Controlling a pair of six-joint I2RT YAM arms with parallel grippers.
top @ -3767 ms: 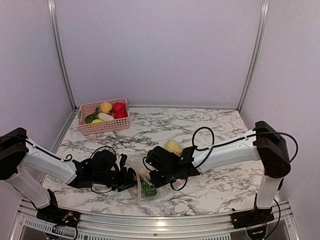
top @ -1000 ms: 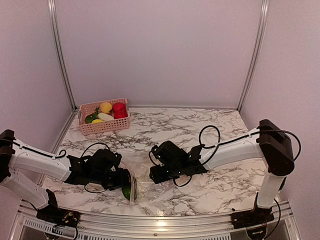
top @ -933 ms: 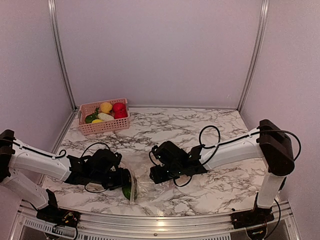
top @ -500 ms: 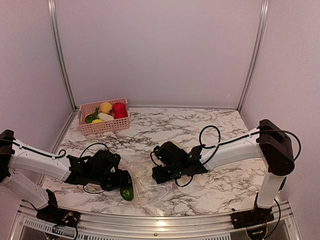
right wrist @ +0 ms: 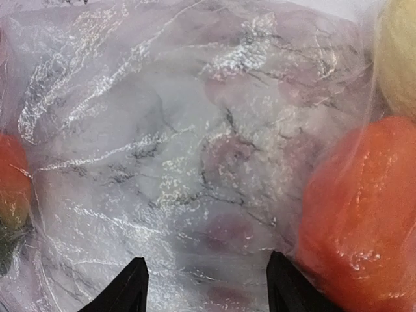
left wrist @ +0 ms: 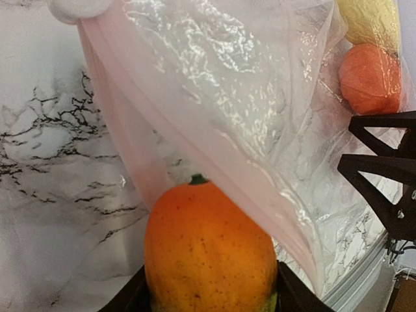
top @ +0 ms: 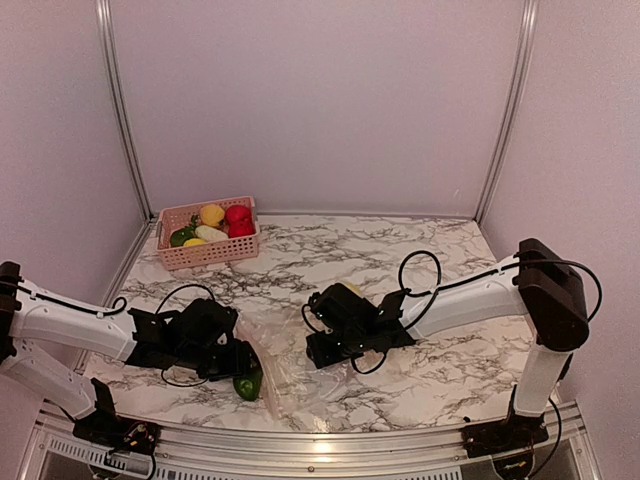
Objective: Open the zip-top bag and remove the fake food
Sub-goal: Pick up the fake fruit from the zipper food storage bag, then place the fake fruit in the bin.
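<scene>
The clear zip-top bag (top: 292, 372) lies crumpled on the marble between my two grippers. My left gripper (top: 238, 366) is shut on an orange and green fake fruit (top: 247, 386) at the bag's left edge. In the left wrist view the fruit (left wrist: 208, 247) fills the jaws, with the bag's film (left wrist: 247, 117) draped over its right side. A red-orange piece (left wrist: 370, 78) and a yellow piece (left wrist: 372, 19) sit inside the bag. My right gripper (right wrist: 211, 286) is open just above the bag (right wrist: 182, 143), next to the red-orange piece (right wrist: 364, 214).
A pink slatted basket (top: 210, 256) with several toy foods stands at the back left, near the wall. The right gripper's black fingers (left wrist: 383, 175) show at the right edge of the left wrist view. The table's near rail (top: 320, 445) runs just below the bag.
My left gripper has drawn the orange and green fruit a little left, out past the bag's edge. The bag's film has slumped to the right. The right arm has barely moved.
</scene>
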